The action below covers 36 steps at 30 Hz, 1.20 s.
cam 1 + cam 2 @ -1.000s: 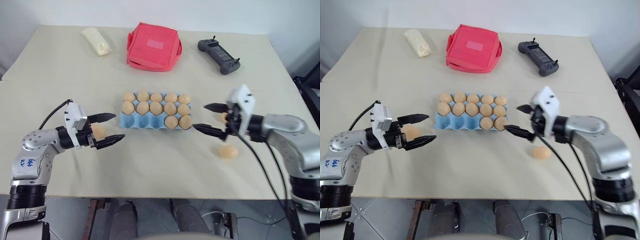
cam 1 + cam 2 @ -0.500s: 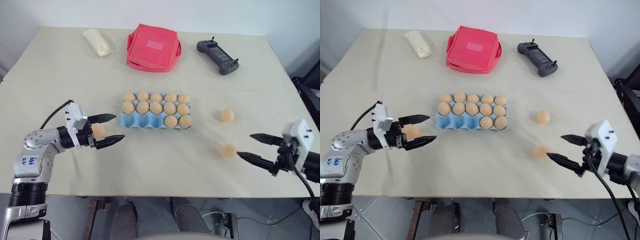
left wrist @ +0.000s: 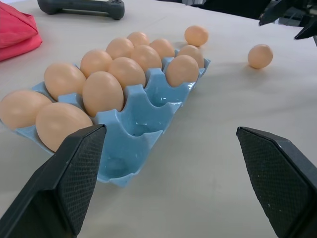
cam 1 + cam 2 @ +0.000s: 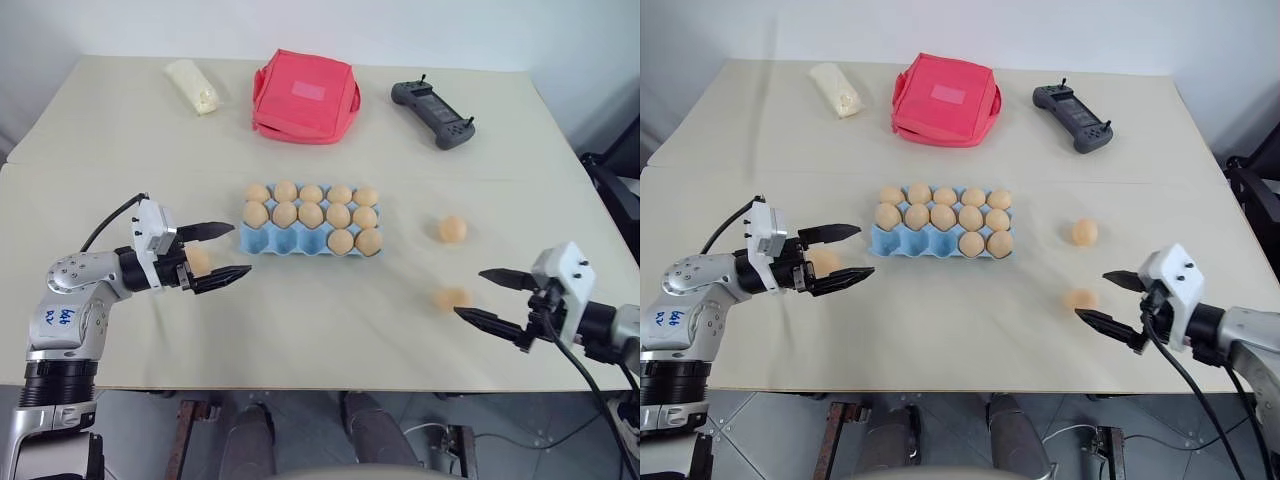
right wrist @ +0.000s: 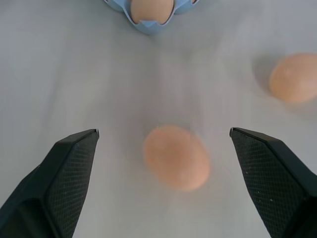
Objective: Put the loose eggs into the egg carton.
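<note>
The light blue egg carton [image 4: 268, 241] sits mid-table with several tan eggs in it; its front-left cups are bare. One loose egg [image 4: 452, 229] lies to the right of the carton. A second loose egg [image 4: 450, 297] rests nearer the front, just ahead of the fingertips of my open right gripper [image 4: 470, 293]; it is centred between the fingers in the right wrist view [image 5: 176, 157]. My left gripper [image 4: 242, 248] hovers open left of the carton, pointing at it. Another egg [image 4: 198, 260] shows between its fingers near their base; whether they touch it I cannot tell.
A red fabric bag [image 4: 305, 95], a black controller [image 4: 433, 100] and a white packet [image 4: 192, 83] lie along the far side of the table. The table's front edge [image 4: 330, 388] runs close below both grippers.
My right gripper has pulled away from the carton's right end, down and toward the front right, uncovering the far loose egg. The gripper now sits to the right of the near egg. The left gripper stayed put.
</note>
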Each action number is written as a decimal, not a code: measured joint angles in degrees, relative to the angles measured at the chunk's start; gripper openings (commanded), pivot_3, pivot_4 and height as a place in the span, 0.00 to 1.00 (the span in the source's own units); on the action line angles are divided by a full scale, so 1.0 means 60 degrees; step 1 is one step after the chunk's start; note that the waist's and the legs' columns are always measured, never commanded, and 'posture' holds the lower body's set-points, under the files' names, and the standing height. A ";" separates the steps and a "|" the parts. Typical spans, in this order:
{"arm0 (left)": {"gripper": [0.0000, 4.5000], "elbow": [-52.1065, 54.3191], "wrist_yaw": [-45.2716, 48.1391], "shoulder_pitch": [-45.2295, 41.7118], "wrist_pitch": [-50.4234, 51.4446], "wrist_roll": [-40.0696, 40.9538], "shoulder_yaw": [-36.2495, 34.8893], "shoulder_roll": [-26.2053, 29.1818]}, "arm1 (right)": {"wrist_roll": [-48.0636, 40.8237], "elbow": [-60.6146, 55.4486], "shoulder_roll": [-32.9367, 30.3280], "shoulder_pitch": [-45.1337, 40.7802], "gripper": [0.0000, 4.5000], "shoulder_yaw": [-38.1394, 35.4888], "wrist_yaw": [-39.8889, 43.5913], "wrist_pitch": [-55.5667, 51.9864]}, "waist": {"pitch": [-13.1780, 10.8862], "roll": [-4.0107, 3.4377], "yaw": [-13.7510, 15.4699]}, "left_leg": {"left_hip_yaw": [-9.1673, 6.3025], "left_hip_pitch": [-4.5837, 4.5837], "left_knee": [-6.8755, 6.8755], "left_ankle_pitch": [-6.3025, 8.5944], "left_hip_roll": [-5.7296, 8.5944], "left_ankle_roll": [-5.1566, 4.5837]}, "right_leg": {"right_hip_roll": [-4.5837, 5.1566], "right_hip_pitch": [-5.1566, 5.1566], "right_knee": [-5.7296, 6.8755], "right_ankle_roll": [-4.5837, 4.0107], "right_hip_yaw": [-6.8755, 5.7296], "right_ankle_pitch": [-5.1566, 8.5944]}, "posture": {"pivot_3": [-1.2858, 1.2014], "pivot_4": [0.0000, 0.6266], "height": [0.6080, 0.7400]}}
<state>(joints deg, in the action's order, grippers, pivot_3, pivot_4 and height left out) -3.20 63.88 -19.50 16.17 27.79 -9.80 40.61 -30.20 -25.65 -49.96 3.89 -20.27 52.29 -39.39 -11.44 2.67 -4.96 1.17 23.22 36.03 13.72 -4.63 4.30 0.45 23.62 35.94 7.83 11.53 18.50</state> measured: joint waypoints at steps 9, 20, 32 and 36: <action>1.00 0.0041 -0.0094 0.0172 0.0008 -0.0002 -0.0047 0.0007 | 0.0764 0.0838 0.0000 -0.0682 0.99 0.1362 -0.0382 0.0149 | 0.0000 0.0000 0.0021 | 0.0000 0.0001 0.0000 0.0007 0.0000 0.0004 | 0.0000 0.0001 0.0004 0.0002 -0.0002 -0.0001 | 0.52 0.24 1.00; 1.00 0.0246 -0.0226 0.0421 0.0039 0.0004 -0.0103 0.0057 | 0.0677 0.0897 0.0146 -0.1085 0.42 0.1732 -0.0548 -0.0180 | 0.0000 -0.0001 0.0004 | 0.0001 0.0000 0.0004 0.0007 0.0000 0.0004 | 0.0000 0.0000 0.0008 0.0007 -0.0001 -0.0004 | 0.52 0.24 1.00; 1.00 0.0542 -0.0448 0.0742 0.0128 0.0020 -0.0319 0.0117 | 0.0136 0.0644 0.1786 -0.5188 0.39 0.3096 -0.1460 -0.0973 | 0.0000 -0.0001 -0.0152 | 0.0004 0.0000 -0.0003 0.0004 -0.0004 0.0001 | -0.0002 0.0011 0.0016 0.0005 0.0000 -0.0006 | 0.52 0.24 1.00; 1.00 0.0785 -0.0566 0.0863 0.0135 0.0021 -0.0467 0.0122 | 0.0560 0.1485 0.3177 -0.6193 0.39 0.4257 -0.1828 -0.0694 | 0.0000 -0.0001 -0.0228 | 0.0003 0.0010 -0.0016 0.0011 -0.0004 0.0008 | 0.0001 0.0015 0.0014 0.0141 -0.0008 -0.0076 | 0.52 0.24 1.00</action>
<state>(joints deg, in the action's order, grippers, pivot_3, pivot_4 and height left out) 1.51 60.48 -14.32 16.98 27.92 -12.60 41.34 -26.84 -16.74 -30.90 -33.27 5.28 41.32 -43.55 -11.44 2.67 -6.32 1.19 23.28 35.94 13.78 -4.66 4.35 0.46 23.71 36.03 8.67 11.49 18.04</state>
